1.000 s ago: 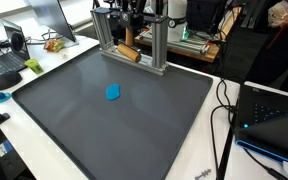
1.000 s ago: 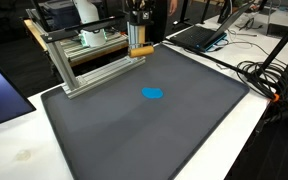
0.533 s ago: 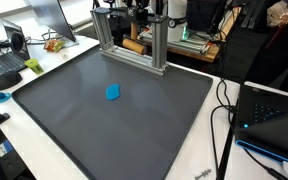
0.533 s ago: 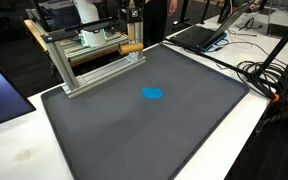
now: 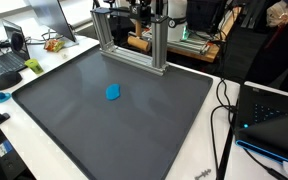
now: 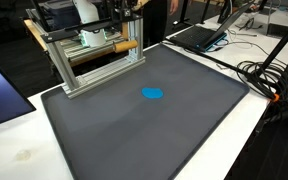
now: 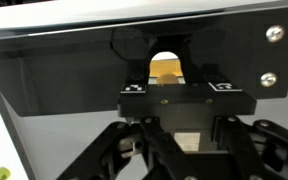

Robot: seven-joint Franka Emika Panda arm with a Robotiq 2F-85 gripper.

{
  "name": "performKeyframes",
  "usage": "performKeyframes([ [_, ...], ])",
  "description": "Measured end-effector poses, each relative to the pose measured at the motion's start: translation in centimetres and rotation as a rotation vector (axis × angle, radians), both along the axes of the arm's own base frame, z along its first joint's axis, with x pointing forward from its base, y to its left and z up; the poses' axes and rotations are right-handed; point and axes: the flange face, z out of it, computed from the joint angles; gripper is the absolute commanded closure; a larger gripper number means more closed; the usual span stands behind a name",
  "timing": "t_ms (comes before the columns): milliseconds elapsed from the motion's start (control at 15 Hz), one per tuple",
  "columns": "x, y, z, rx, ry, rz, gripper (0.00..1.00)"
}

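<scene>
While claw (image 7: 174, 88) hangs up by metal frame (image 5: 159, 45), it pinches wooden roll (image 7: 165, 68) tight. Blue blob (image 5: 113, 92) lies on dark table (image 5: 84, 130), well apart.

- The mat (image 5: 104, 125) is wide open; only a small blue piece (image 5: 112, 92) sits mid-mat.
- The frame (image 5: 160, 45) bars the far edge with its posts and top bar.
- The gripper (image 7: 178, 88), clamped on a roll (image 7: 165, 68), sits close among those bars.
- Cables (image 5: 224, 105) and a laptop (image 5: 274, 115) crowd one side.

1. I'm driving this in a lab or office workspace.
2. Laptops (image 5: 6, 62) sit off the tabletop's edges, with cables (image 6: 267, 75) past one corner.
3. Aluminium frame (image 5: 160, 45) stands at the far edge.
</scene>
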Motion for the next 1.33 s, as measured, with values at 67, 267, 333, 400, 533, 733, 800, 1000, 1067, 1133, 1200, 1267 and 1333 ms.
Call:
performKeyframes([
  [67, -0.3, -0.2, -0.1, 0.009, 0.002, -0.002, 0.78],
  [267, -1.2, -0.7, -0.2, 0.028, 0.004, -0.012, 0.78],
  [333, -1.5, -0.8, -0.2, 0.032, 0.002, -0.015, 0.78],
  [400, -1.7, -1.0, -0.2, 0.036, 0.001, -0.018, 0.78],
  [533, -2.3, -1.2, -0.3, 0.04, 0.006, -0.015, 0.78],
  [733, -3.1, -1.5, -0.3, 0.041, 0.013, 0.004, 0.76],
  [800, -3.2, -1.5, -0.3, 0.041, 0.013, 0.019, 0.3],
  [1000, -3.4, -1.3, -0.4, 0.044, 0.026, 0.076, 0.14],
  [1067, -3.4, -1.1, -0.4, 0.047, 0.03, 0.092, 0.07],
  [1133, -3.4, -1.0, -0.4, 0.046, 0.032, 0.102, 0.02],
  [1200, -3.4, -1.0, -0.4, 0.046, 0.032, 0.111, 0.0],
  [1267, -3.4, -1.0, -0.4, 0.046, 0.032, 0.117, 0.0],
  [1333, -3.4, -1.0, -0.4, 0.046, 0.032, 0.121, 0.0],
])
